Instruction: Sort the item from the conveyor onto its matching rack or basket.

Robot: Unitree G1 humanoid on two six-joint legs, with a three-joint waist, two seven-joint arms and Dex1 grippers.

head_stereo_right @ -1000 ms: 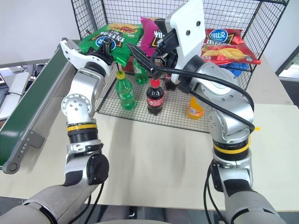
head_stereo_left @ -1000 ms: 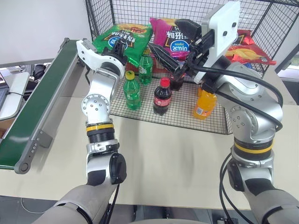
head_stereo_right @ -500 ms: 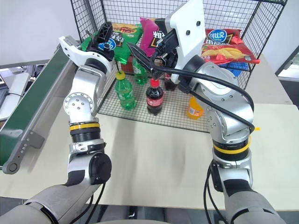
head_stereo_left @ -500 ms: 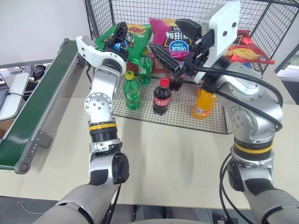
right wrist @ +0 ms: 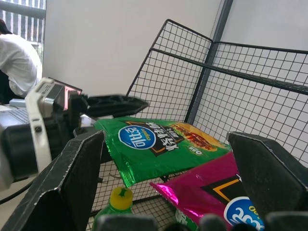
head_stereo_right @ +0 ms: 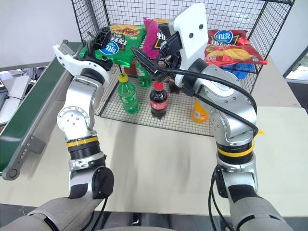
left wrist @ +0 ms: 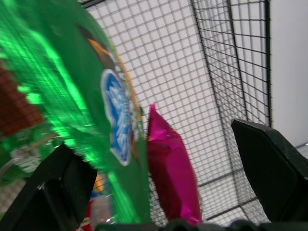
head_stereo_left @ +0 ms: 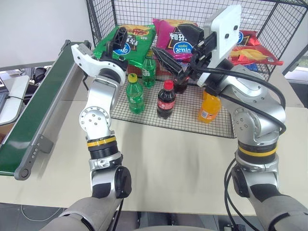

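The green crisp bag (head_stereo_left: 137, 38) lies on the upper shelf of the black wire rack (head_stereo_left: 192, 118), at its left end, beside a magenta bag (head_stereo_left: 179, 42). My left gripper (head_stereo_left: 120, 44) stands open at the bag's near left edge, with one finger raised above the bag and nothing gripped. In the left wrist view the bag (left wrist: 72, 106) lies close before the spread fingers (left wrist: 272, 175). Further right, my right gripper (head_stereo_left: 169, 37) hangs open and empty in front of the shelf. The dark green conveyor (head_stereo_left: 33, 115) runs along the left, its belt bare.
On the rack's lower floor stand two green bottles (head_stereo_left: 135, 94), a cola bottle (head_stereo_left: 166, 100) and an orange bottle (head_stereo_left: 209, 107). A red crisp bag (head_stereo_left: 250, 50) lies at the shelf's right end. The beige table (head_stereo_left: 173, 163) spreads in front.
My left gripper has opened and let go of the green bag. It has then drawn back a little from the rack. The bag stays on the upper shelf, and the right arm has kept still.
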